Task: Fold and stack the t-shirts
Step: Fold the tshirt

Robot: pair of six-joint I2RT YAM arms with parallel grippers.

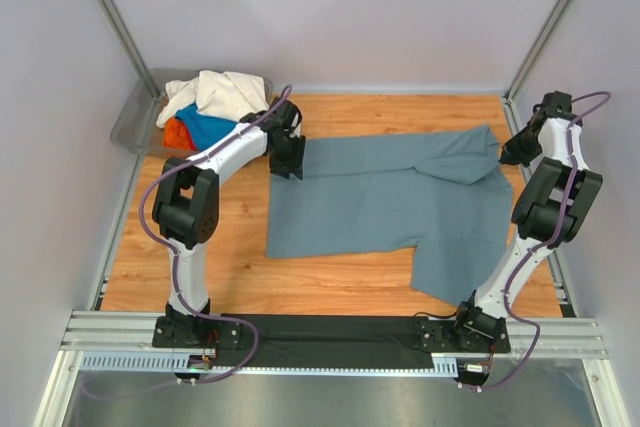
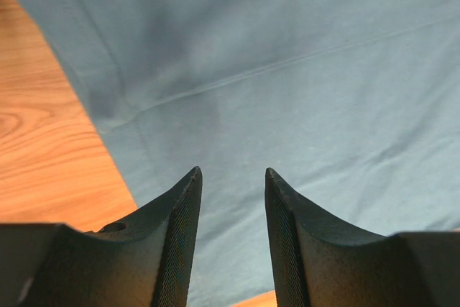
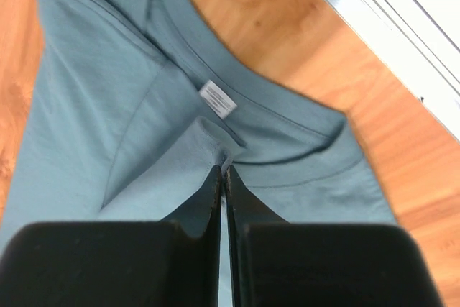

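Right tool point(image 3: 223, 170) pinching grey-blue shirt point(image 3: 86, 106) fold; left tool point(image 2: 232, 175) parted

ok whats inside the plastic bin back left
A cream-white shirt heaped on top, with a bright blue shirt and a red-orange shirt peeking out beneath. The floor of the bin is covered.

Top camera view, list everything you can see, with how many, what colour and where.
grey-blue t-shirt: one, slate grey-blue, spread mid-table
neck label: one, white, inside its collar
cream t-shirt: count unclear, cream-white, top of the bin pile
blue t-shirt: one, bright blue, under the cream
red-orange t-shirt: one, red-orange, beside the blue
bin: one, clear grey, far left corner
table: one, light wood
left claw: black, open, over the spread shirt's left edge
right claw: black, shut on cloth by the collar
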